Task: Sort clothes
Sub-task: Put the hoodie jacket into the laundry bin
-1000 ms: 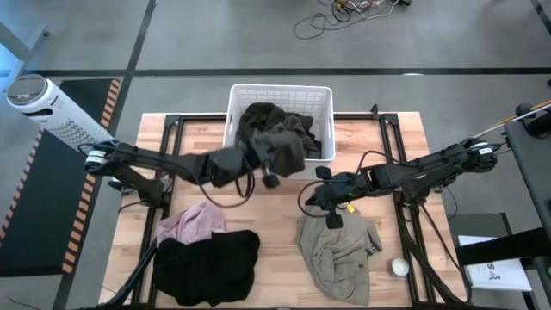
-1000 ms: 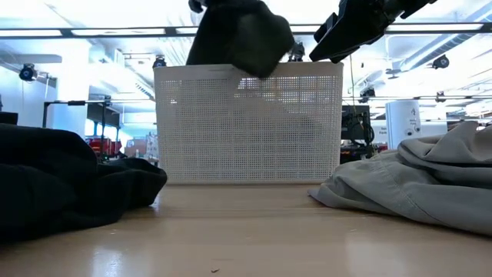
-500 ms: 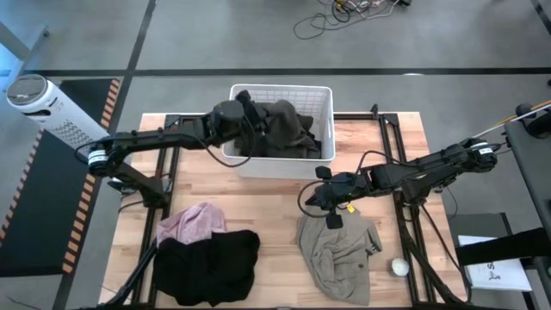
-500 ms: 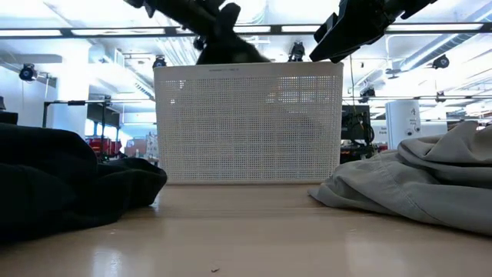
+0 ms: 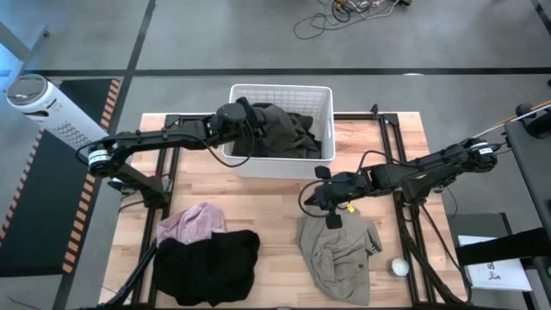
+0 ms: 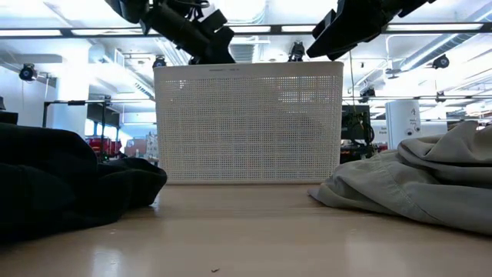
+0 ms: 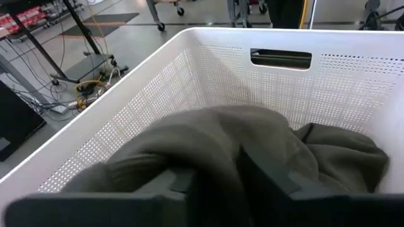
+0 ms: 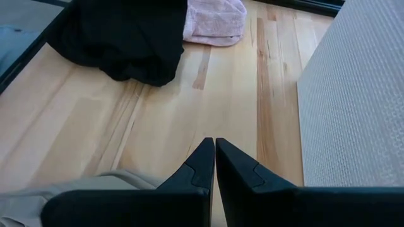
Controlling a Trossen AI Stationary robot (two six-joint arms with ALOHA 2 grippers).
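Left gripper (image 5: 245, 119) is seen over the near-left part of the white basket (image 5: 325, 96), its fingers buried in the dark olive-green garments (image 5: 284, 131) heaped inside; in the left wrist view the two fingers (image 7: 268, 173) are spread with a fold of the olive cloth (image 7: 221, 135) lying between and around them, though whether the cloth is actually pinched cannot be told. Right gripper (image 5: 328, 196) is held above the bare table (image 5: 275, 207) just beside the khaki garment (image 5: 340, 254), fingers pressed together and empty, as the right wrist view (image 8: 211, 165) shows. On the near-left of the table the pale pink shirt (image 5: 194, 222) is seen touching the black garment (image 5: 207, 265).

Several risks are judged from this. If the left arm is raised with cloth snagged on a finger, more than one olive piece may be dragged out together, since the pieces lie tangled. A trailing sleeve may be caught on the lattice wall, and the light basket may be tipped or slid toward the table edge. Cloth draped over the rim may also be dropped short of its pile
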